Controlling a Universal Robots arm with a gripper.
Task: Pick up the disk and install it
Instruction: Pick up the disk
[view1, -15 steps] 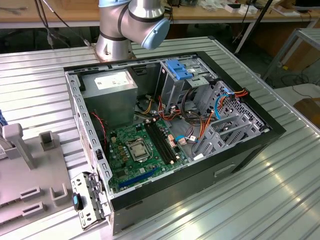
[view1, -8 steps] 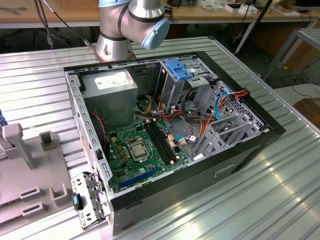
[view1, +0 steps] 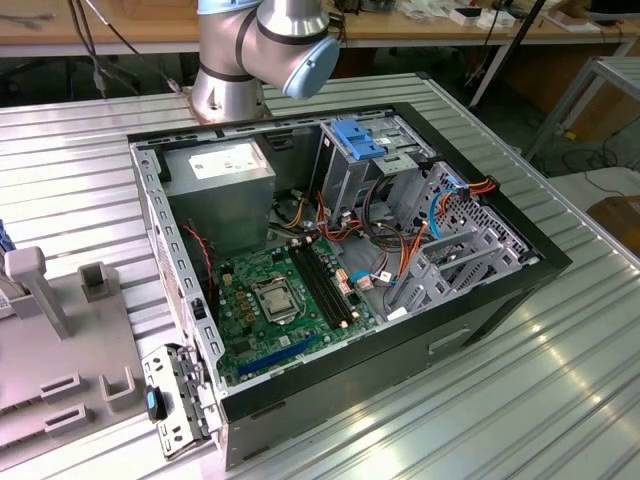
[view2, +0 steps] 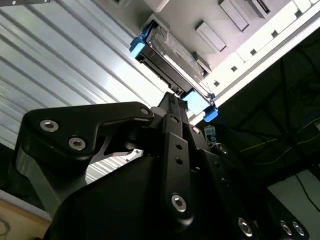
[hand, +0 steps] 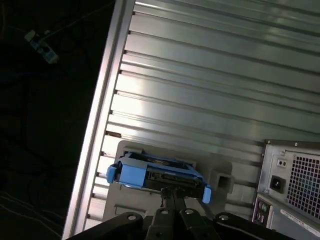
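An open computer case (view1: 400, 372) lies on a ribbed metal table (view1: 470, 435) beside a grey fixture (view1: 40, 362).

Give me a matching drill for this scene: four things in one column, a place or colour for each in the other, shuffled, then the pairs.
Things:
1. disk
2. motherboard
3. power-supply box
4. blue bracket

Descriptions:
a. atop the drive cage
b. green, lying flat inside the case
c. at the grey fixture, outside the case
d. grey, white-labelled, in a case corner

Pairs: 1-c, 2-b, 3-d, 4-a.
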